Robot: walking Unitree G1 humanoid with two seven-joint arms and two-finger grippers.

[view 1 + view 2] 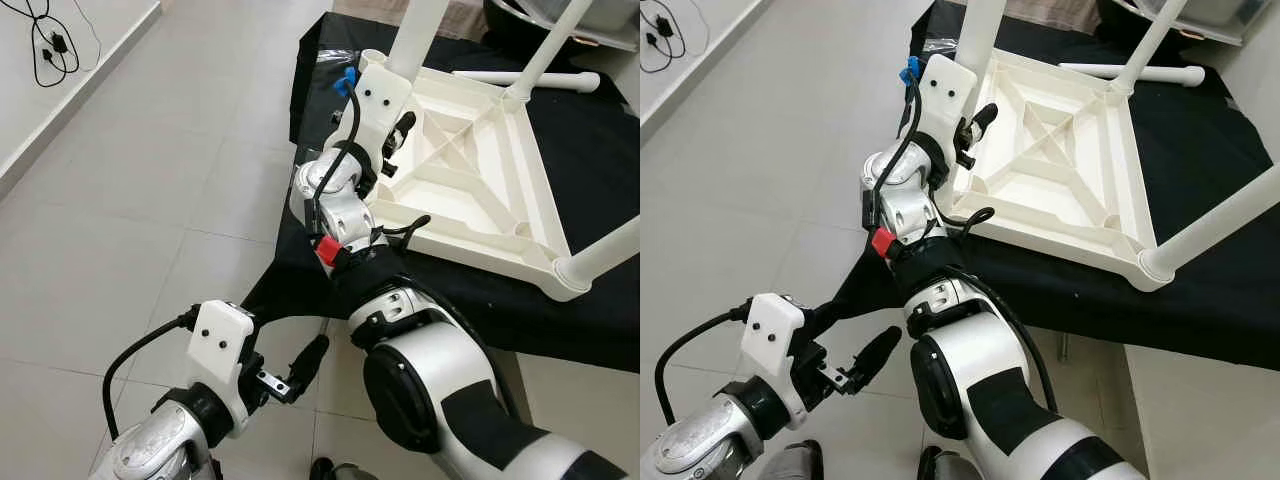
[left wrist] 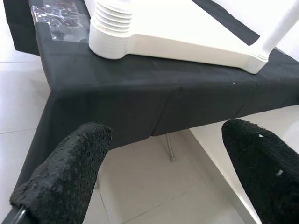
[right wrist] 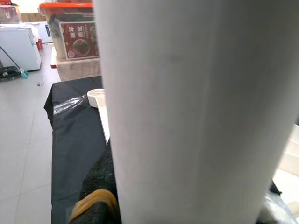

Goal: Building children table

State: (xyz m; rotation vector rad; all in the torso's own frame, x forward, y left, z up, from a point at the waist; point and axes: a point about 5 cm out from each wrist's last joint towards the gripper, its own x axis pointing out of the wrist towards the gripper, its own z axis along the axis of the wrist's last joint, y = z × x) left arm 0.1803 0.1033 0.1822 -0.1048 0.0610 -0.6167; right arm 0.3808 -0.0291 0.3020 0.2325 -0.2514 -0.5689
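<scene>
A white plastic children's table (image 1: 480, 255) lies upside down on a black cloth (image 1: 600, 320). Three white legs stand up from its corners (image 1: 420, 35) (image 1: 545, 50) (image 1: 610, 250). My right gripper (image 1: 400, 135) is at the near left corner, shut on that table leg (image 3: 187, 102); one black finger (image 3: 100, 186) presses against it. A ribbed corner socket (image 2: 112, 32) faces my left gripper (image 2: 163, 154), which hangs open and empty over the floor, near the cloth's front corner. A loose white leg (image 1: 540, 78) lies behind the table.
The black cloth drapes over a low stand, a thin metal support (image 2: 169, 149) under it. A clear plastic bag (image 2: 56, 18) lies on the cloth. Black cables (image 1: 50, 45) hang against the white wall at far left. An orange-lidded box (image 3: 70, 32) stands beyond.
</scene>
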